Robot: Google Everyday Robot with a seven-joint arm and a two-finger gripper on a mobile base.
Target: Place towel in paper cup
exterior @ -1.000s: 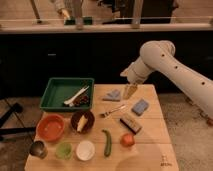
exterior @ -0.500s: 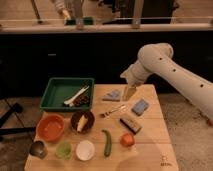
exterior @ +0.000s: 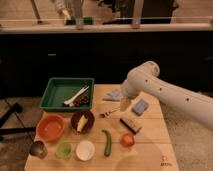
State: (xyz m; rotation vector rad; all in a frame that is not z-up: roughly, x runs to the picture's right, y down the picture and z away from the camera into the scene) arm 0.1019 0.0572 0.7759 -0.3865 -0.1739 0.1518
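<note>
The towel (exterior: 113, 95) is a small pale blue-grey cloth lying on the wooden table (exterior: 150, 155), right of the green tray. My gripper (exterior: 124, 103) hangs from the white arm that reaches in from the right. It sits well above the table at the towel's right edge, open, with nothing in it. The paper cup (exterior: 85, 149) stands white and upright in the front row, well to the front left of the gripper.
A blue sponge block (exterior: 140, 106) lies right of the gripper, with a fork (exterior: 111, 112) and a dark bar (exterior: 131, 125) just in front. The green tray (exterior: 67, 93) holds utensils. An orange bowl (exterior: 51, 127), brown bowl (exterior: 82, 121), metal cup (exterior: 38, 148), green cup (exterior: 64, 150), green vegetable (exterior: 106, 142) and tomato (exterior: 127, 140) fill the front.
The arm has lowered, bringing the gripper down toward the table beside the towel. Nothing on the table has moved.
</note>
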